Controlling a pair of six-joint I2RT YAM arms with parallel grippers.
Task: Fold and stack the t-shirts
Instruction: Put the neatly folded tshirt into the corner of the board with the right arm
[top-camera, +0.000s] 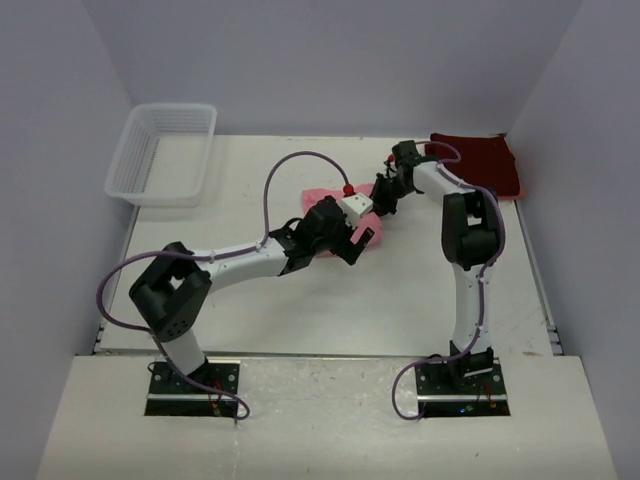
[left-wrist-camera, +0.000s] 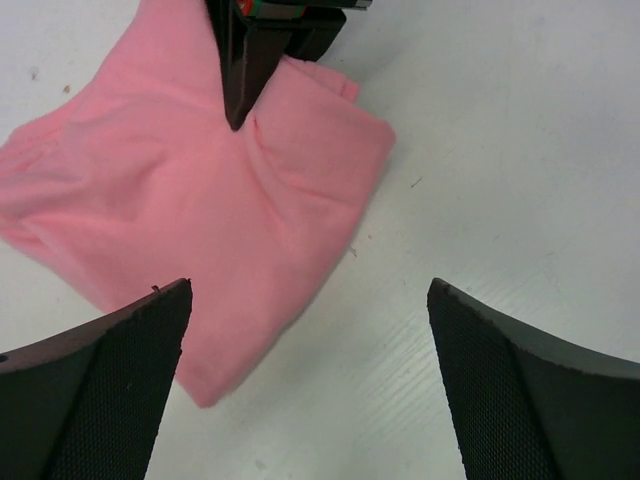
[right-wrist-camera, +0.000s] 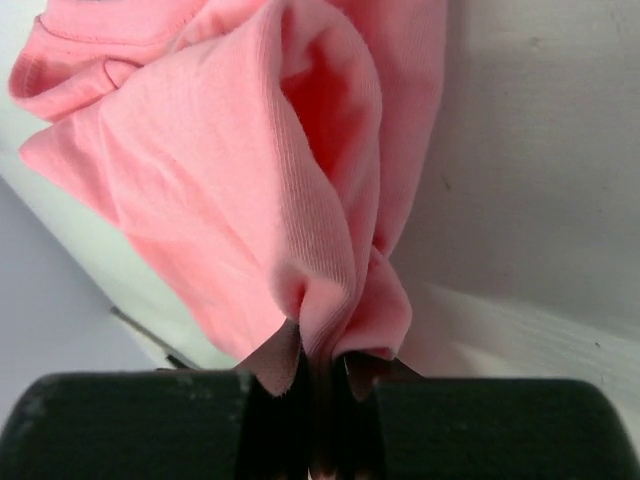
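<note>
Pink t-shirt (left-wrist-camera: 200, 220) clamped by R end effector (right-wrist-camera: 318, 370), L end effector (left-wrist-camera: 310, 290) spread wide, empty

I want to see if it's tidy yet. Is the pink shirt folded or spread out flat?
Folded, roughly: the pink shirt lies doubled in layers, and the right gripper pinches one edge.

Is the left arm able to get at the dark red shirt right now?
Probably not. The maroon shirt lies in the far right corner, and the right arm, jaws shut on the pink shirt, stands between it and the left arm.
</note>
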